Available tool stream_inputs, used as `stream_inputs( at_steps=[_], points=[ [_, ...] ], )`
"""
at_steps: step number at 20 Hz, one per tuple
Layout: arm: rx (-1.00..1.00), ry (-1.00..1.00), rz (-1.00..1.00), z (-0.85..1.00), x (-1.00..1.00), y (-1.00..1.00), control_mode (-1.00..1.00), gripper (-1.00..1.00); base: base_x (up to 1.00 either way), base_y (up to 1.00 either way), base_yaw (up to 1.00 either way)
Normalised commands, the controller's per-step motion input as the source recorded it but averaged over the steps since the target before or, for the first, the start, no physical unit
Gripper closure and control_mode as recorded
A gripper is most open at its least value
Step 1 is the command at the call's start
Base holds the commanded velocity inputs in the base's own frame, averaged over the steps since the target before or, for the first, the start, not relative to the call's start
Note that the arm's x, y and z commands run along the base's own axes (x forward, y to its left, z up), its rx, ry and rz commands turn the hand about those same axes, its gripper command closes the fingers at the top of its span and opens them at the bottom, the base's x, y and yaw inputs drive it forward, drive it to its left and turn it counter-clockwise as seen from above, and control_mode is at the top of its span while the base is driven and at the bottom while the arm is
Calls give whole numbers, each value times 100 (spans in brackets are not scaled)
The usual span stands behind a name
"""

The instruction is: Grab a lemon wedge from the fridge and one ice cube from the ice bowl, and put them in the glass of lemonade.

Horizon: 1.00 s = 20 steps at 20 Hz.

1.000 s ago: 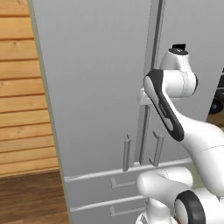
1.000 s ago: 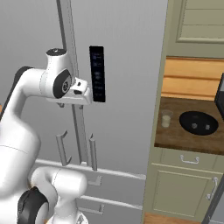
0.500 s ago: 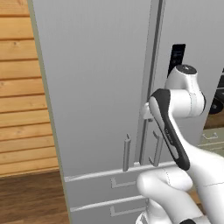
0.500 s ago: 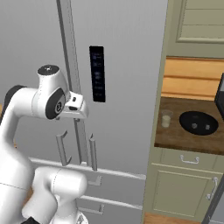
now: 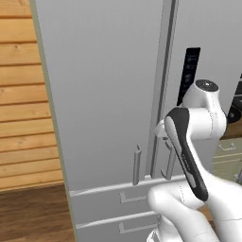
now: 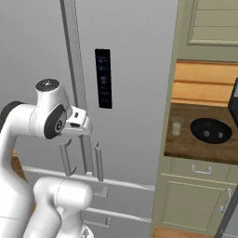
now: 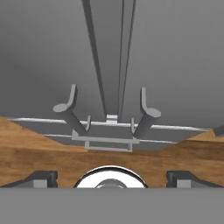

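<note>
The grey two-door fridge (image 6: 135, 93) stands with both doors shut, so the lemon wedge is hidden. My hand (image 6: 78, 123) is close to the seam between the doors, just above the two vertical bar handles (image 6: 98, 161). In the hand view my gripper (image 7: 111, 178) is open wide with nothing between its fingers, and both handles (image 7: 68, 111) rise ahead of it, one on each side of the seam. The glass of lemonade (image 6: 176, 126) stands on the wooden counter to the right of the fridge, with the black ice bowl (image 6: 210, 130) beside it.
A dark control panel (image 6: 103, 78) sits on the right door. Two drawers (image 5: 118, 198) lie below the doors. A wooden wall (image 5: 23, 94) is left of the fridge, with olive-green cabinets (image 6: 195, 200) under the counter and above it.
My hand has come down along the door seam, from level with the control panel to just above the handles. The fridge doors, glass and bowl have not moved.
</note>
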Motion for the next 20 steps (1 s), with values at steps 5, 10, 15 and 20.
stream_inputs(
  at_steps=[5, 10, 15, 20],
  points=[
    [0, 0, 0, -11, -16, 0, 100, -100, -12, -1, 0],
    [0, 0, 0, 0, 0, 0, 100, -100, -32, -18, 0],
    [0, 0, 0, 0, 0, 0, 100, -100, -31, -35, -1],
    [0, 0, 0, 0, 0, 0, 100, -100, -26, -89, 0]
  ],
)
